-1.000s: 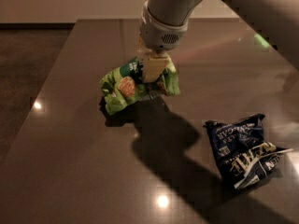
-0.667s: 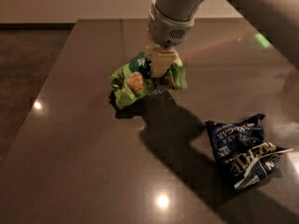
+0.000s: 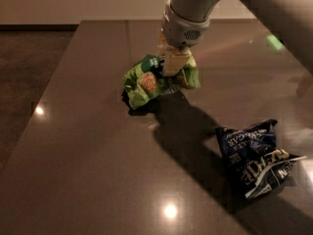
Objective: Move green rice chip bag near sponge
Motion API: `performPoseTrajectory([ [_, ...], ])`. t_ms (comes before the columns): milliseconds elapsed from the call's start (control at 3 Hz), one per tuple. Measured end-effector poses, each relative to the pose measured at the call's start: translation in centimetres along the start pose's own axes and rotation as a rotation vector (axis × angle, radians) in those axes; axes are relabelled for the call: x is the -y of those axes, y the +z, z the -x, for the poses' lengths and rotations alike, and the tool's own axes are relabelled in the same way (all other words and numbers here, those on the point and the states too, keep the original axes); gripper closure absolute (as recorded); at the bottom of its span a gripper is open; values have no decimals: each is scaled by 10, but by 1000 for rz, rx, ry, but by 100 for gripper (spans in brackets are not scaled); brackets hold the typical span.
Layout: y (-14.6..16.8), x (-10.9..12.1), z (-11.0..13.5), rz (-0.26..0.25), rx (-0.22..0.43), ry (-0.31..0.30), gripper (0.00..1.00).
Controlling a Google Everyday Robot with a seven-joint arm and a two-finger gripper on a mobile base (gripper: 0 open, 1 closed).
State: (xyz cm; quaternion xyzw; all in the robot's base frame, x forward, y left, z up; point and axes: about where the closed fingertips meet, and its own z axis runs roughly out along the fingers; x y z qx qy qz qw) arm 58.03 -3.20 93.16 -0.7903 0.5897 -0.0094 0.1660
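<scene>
**Camera view.** The green rice chip bag (image 3: 146, 82) is found on the far middle part of the dark, glossy worktop (image 3: 88, 170), crumpled and wrinkled. Its long axis is laid roughly left to right, with the right end tilted a little toward the far side. A printed round chip is turned toward the near left. The gripper (image 3: 172, 72) is seen directly over the bag's upper right part, hanging from the grey arm (image 3: 188, 13) that enters from the top right. Its pale fingers (image 3: 176, 60) are spreading apart at a fold of the foil, so the bag is being released from above. A dark shadow (image 3: 186, 131) is cast just under the bag and across the worktop toward the near right. Whether the bag's underside is touching the surface cannot be told.

Against the frame of a second ago, the bag and the gripper are displaced together a little to the right and slightly farther away. The bag's left end is drawn along with them. The dark blue bag (image 3: 254, 155) is found in about the same place as before.

The worktop's left edge is seen running from the far left down toward the near left, with the floor (image 3: 24, 67) beyond it. The far edge is seen well behind the arm. Bare surface is shown to the left of and nearer than the green bag. The dark blue bag is lying at the near right, well apart from it.
</scene>
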Motion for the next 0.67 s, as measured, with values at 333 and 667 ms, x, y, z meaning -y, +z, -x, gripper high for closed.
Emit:
performPoseTrajectory([
  [333, 1, 2, 2, -6, 2, -3, 0],
  [667, 1, 2, 2, -6, 2, -3, 0],
])
